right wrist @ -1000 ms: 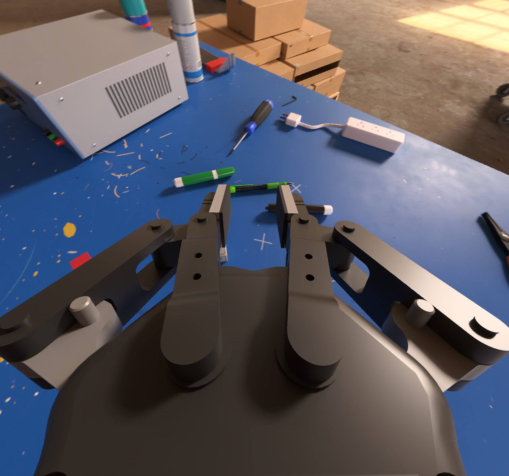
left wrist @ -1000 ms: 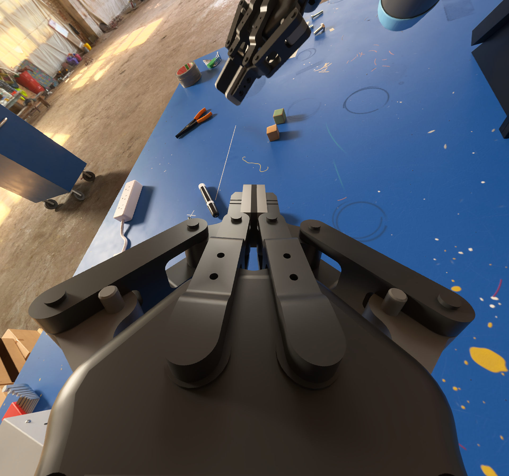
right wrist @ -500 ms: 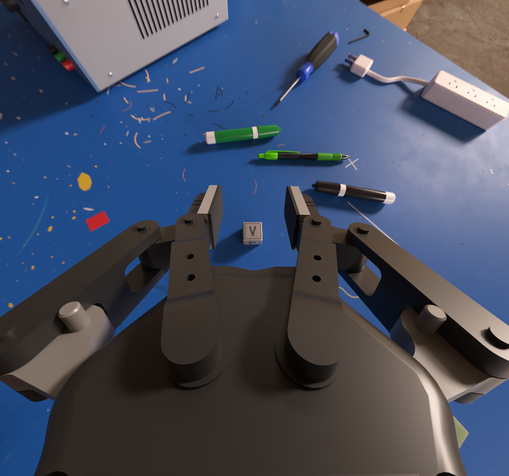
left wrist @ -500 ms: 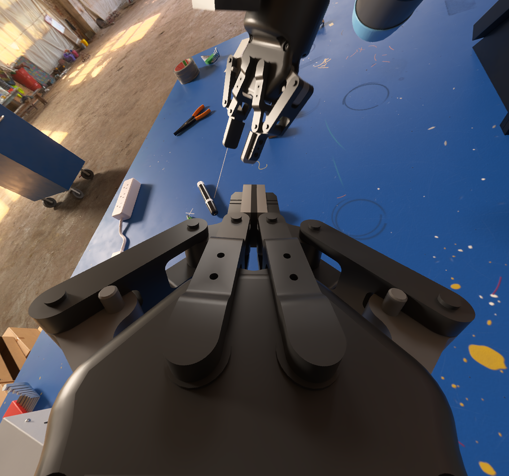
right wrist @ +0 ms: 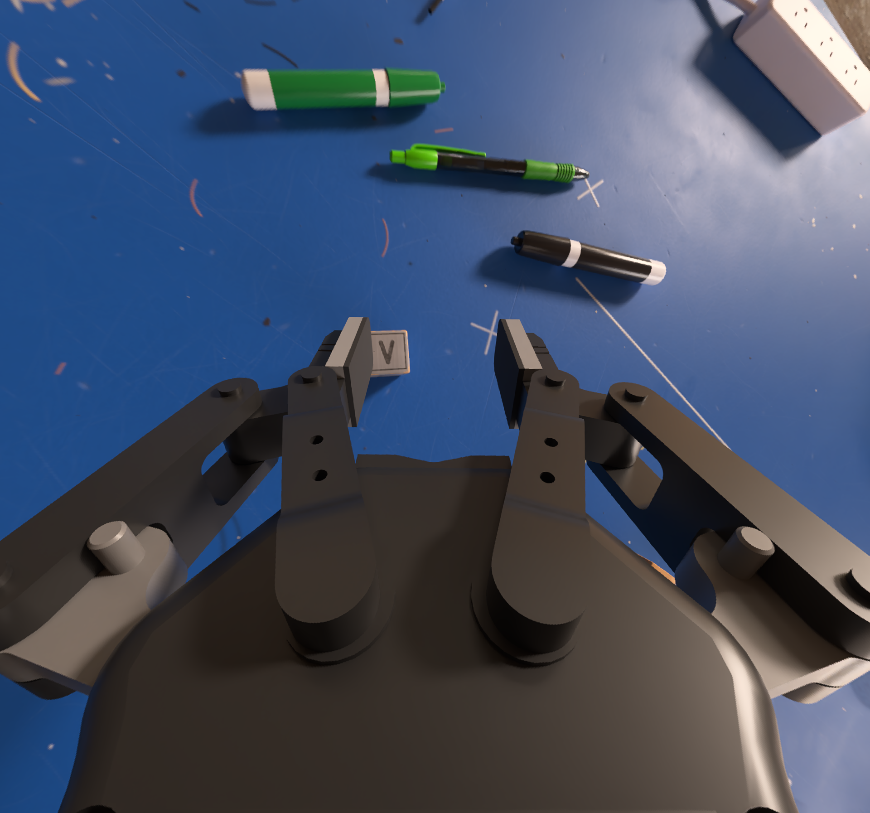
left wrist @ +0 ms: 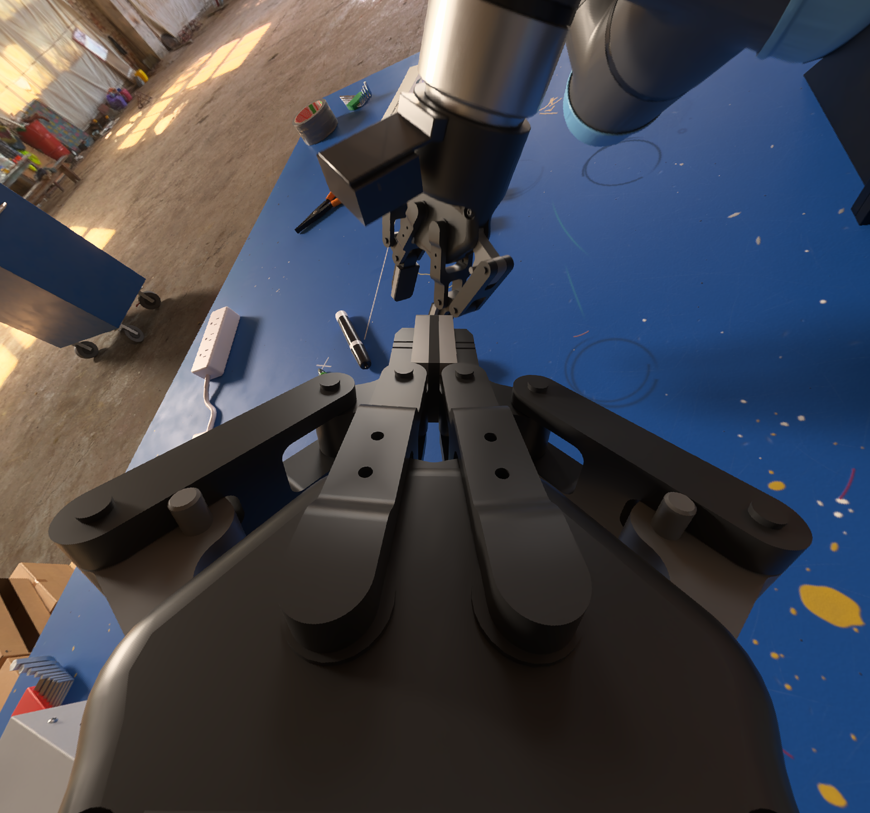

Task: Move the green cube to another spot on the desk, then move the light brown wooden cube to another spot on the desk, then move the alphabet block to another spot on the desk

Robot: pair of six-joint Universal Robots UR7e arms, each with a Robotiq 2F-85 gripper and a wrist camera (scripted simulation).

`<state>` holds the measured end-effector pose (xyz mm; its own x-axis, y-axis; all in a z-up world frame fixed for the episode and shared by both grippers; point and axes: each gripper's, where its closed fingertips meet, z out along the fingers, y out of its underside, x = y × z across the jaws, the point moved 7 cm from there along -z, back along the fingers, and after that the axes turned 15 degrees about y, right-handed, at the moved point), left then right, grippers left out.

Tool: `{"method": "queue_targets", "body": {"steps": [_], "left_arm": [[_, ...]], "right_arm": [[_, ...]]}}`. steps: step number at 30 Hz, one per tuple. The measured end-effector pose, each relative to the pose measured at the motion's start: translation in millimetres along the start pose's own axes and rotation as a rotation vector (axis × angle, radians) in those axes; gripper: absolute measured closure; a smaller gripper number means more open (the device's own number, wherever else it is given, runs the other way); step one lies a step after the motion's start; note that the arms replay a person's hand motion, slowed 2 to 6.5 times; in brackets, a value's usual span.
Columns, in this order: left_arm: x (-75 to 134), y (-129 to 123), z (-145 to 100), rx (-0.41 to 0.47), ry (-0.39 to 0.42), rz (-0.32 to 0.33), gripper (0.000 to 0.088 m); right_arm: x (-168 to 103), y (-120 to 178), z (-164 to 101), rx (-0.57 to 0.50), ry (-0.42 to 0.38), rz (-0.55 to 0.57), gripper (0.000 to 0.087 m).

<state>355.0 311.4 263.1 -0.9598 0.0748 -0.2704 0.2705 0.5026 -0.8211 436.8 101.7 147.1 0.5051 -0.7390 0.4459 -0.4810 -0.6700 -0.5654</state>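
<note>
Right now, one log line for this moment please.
right gripper: open, low over desk | alphabet block: beside its left finger, ungrasped | left gripper: shut, empty

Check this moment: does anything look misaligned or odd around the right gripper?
Yes. The alphabet block sits off-centre in the open right gripper, beside its left finger and partly hidden by it. Closing the jaws now would probably shove it sideways.

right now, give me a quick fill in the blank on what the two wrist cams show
1. The right pincer is ____ above the desk.
2. The left pincer is ____, with nothing between its fingers.
3. The alphabet block lies beside the right pincer's ____ finger in the right wrist view.
4. The marker nearest the right pincer is ____ with white bands.

Missing words: open; shut; left-hand; black
</note>
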Motion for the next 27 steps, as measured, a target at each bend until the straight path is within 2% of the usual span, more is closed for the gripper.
{"method": "queue_targets", "body": {"steps": [10,27], "left_arm": [[1.5,-1.2,-0.6,0.000,0.002,0.008,0.0877],[1.1,-0.7,-1.6,-0.002,0.002,0.009,0.0877]], "right_arm": [[-11.6,9.2,23.8,-0.100,0.052,-0.087,0.0378],[-27.0,18.0,44.3,-0.156,-0.022,-0.086,0.0379]]}}
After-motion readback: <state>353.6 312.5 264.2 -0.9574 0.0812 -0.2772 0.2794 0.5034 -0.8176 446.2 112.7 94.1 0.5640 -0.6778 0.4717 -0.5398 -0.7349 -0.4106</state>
